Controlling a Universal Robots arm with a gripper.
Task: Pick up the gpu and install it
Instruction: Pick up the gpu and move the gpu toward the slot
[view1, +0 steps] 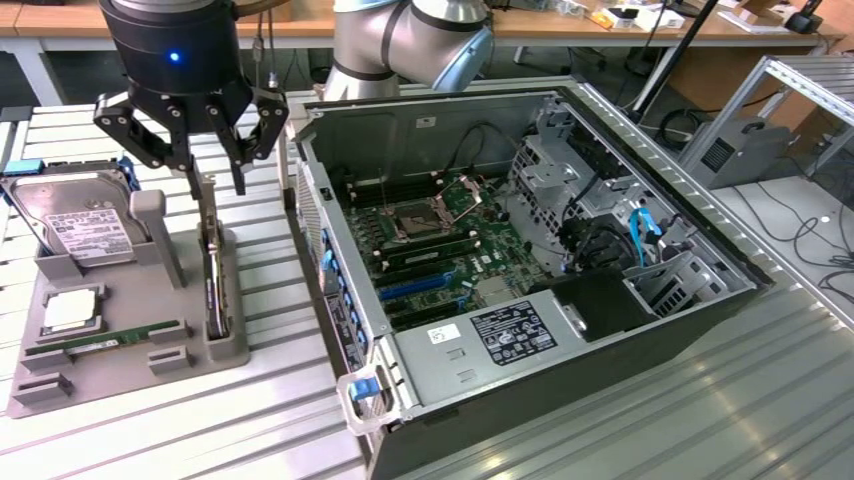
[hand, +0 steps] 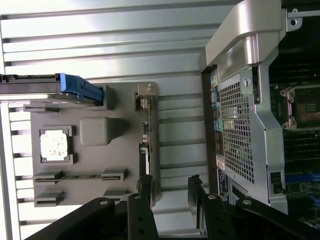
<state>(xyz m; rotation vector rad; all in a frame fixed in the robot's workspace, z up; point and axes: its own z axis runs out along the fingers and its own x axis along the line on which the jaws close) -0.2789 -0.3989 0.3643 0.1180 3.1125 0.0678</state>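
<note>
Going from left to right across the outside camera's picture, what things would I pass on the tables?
First the hard drive → graphics card standing on edge → open computer case → grey box on the next table.

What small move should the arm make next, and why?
Probably a small sideways shift: the open gripper hangs above the gpu, which stands on edge in the grey holder, but in the wrist view it lines up with one finger, not the gap.
</note>
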